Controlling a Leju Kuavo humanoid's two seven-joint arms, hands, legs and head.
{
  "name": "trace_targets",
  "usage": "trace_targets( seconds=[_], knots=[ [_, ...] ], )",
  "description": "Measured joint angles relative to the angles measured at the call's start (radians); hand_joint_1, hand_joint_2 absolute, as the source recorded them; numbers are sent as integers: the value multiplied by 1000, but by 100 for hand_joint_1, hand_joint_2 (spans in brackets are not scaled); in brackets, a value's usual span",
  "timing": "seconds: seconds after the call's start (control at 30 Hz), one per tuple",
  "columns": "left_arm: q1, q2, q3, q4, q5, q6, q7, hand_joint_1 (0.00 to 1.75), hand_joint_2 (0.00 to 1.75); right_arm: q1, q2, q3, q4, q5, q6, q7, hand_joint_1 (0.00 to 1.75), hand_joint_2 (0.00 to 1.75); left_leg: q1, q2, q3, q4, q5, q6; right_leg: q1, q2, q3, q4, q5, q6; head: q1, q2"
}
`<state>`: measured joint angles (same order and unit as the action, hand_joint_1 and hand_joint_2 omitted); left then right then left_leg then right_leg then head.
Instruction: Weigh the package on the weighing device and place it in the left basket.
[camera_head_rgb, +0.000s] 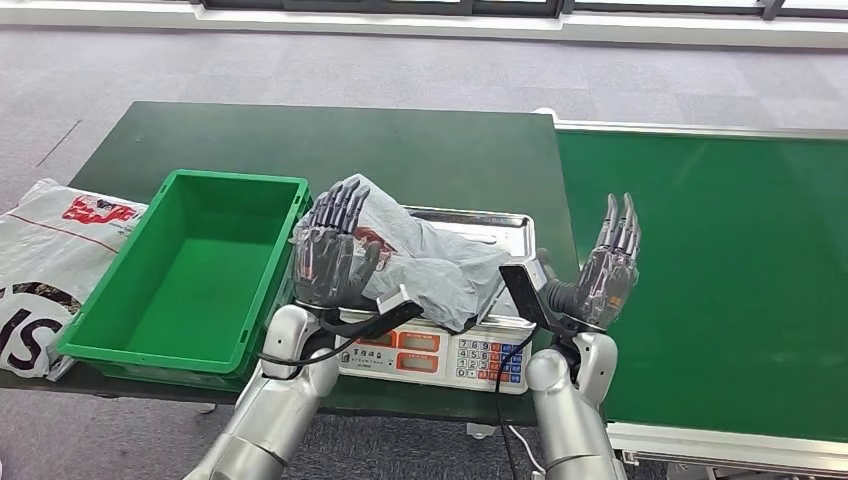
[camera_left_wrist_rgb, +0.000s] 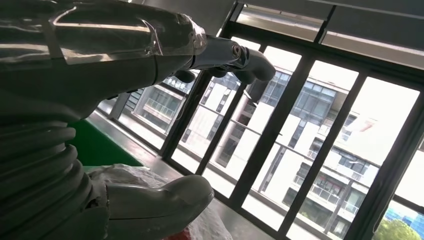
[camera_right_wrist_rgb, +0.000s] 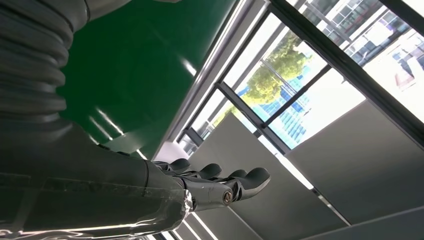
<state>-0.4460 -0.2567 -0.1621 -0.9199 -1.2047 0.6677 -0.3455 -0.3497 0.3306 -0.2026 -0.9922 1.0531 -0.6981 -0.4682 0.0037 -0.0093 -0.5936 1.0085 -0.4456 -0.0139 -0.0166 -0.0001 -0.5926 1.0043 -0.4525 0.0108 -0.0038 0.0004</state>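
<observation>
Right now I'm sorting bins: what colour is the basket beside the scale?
Green basket, head view.

Little is legible from where I stand. At the far left of the frame, a white plastic bag shows big black letters "IS" and a red mark I cannot read. On the scale, the keypad digits and small label are too small to read.
</observation>
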Motion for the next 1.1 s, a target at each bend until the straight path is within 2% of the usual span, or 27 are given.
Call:
trace_targets(
  seconds=[0.17,0.27,0.47,0.63,0.8,1.0,1.1],
  knots=[
    [-122,-16,11,165,18,-12,16,0,175,0,0,0,0,-4,0,-17,0,175,0,0,0,0,1,0,0,0,0,0,1,0,0,0],
    [-198,-23,41,248,104,-61,-8,0,175,0,0,0,5,-9,0,-33,0,175,0,0,0,0,2,0,0,0,0,0,2,0,0,0],
    [-308,-30,160,369,382,-395,-86,0,175,-5,1,0,21,-13,0,-40,0,175,0,0,0,0,2,0,0,1,0,0,2,0,0,0],
    [-343,-33,241,434,444,-455,-101,0,175,-7,1,0,29,-14,0,-38,0,175,0,0,0,0,2,0,0,1,-1,0,2,0,0,0],
    [-357,-42,269,479,464,-511,-81,0,175,-8,2,3,29,-13,0,-5,0,175,0,0,0,0,2,0,0,1,-1,0,2,0,0,0],
    [-365,-60,314,515,560,-652,-67,0,175,-10,2,21,28,-17,0,48,0,175,0,0,0,0,2,0,0,1,-1,0,2,0,0,0],
    [-365,-67,331,527,572,-665,-54,0,175,-10,2,26,23,-17,0,58,0,175,0,0,0,0,2,0,0,1,-1,0,2,0,0,0]
  ],
)
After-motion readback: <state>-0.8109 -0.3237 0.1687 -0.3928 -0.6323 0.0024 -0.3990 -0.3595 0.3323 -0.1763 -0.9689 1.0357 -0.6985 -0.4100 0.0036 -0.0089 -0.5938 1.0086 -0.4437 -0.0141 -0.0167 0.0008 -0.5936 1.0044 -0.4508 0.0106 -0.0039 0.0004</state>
